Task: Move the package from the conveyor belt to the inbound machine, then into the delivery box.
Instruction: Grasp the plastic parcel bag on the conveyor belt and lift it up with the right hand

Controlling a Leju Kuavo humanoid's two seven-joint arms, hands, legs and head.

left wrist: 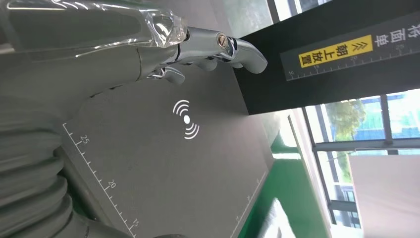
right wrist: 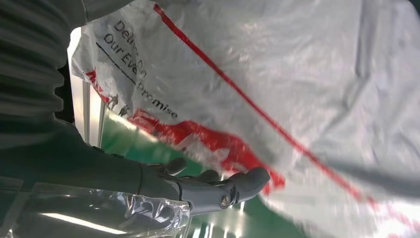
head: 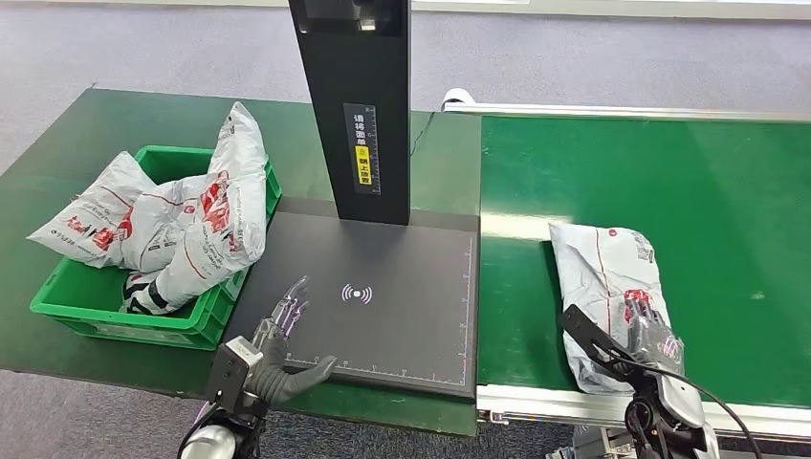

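We see a white plastic mailer package (head: 612,287) with red printing lying flat on the green conveyor belt (head: 727,220), near the belt's front edge and close to its left end. Our right hand (head: 639,337) lies on the package's front portion, dark fingers (right wrist: 237,184) spread against the wrinkled film; in the right wrist view the bag sits right against the fingers, with red stripes and black lettering across it. The fingers have not closed around the bag but merely rest on it.

Left of the belt, the inbound machine's dark scanning pad (head: 402,277) lies on the green table (head: 76,143), marked with a white wireless symbol (head: 357,294) at its centre and ruler ticks along its front and right edges. A black post (head: 359,105) with a yellow label rises from the pad's rear edge. Our left hand (head: 283,339) hovers over the pad's front-left corner, fingers extended and apart, thumb out to the side, holding nothing.

A green delivery box (head: 105,316) sits at the table's left, just beside the pad's left edge. Several white mailer bags (head: 191,225) with red print are piled in it, one standing tall against the right wall and one hanging over the left rim.
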